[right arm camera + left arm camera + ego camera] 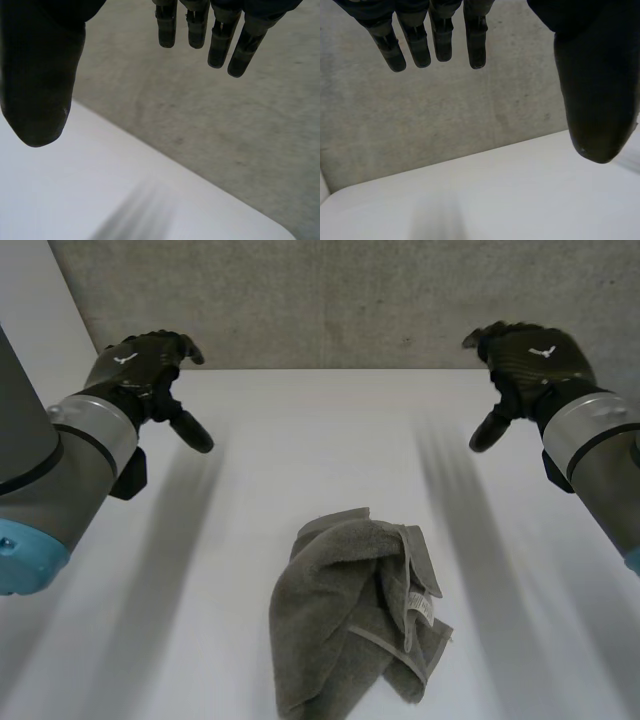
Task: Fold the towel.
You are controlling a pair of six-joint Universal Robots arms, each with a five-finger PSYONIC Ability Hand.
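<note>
You are at the very start. No fold is made and the towel [350, 615] lies in a crumpled heap, so the step in hand is, by my reading, the reach to take it up and spread it flat. Your next move calls for bringing both hands down and in toward the near edge. You then need to find two corners in the bunch. The pale hem [395, 648] on the heap's right side looks the easiest place to begin.

Beyond the far edge is a grey, speckled backdrop [330, 300]; I cannot tell whether it is wall or floor. The white surface [320, 440] carries the towel at its near middle, between the arms. The left hand [150, 365] hovers by the far left corner and the right hand [530, 355] by the far right, both well apart from the towel. Each has its fingers straight and spread, thumb held off, gripping nothing.
</note>
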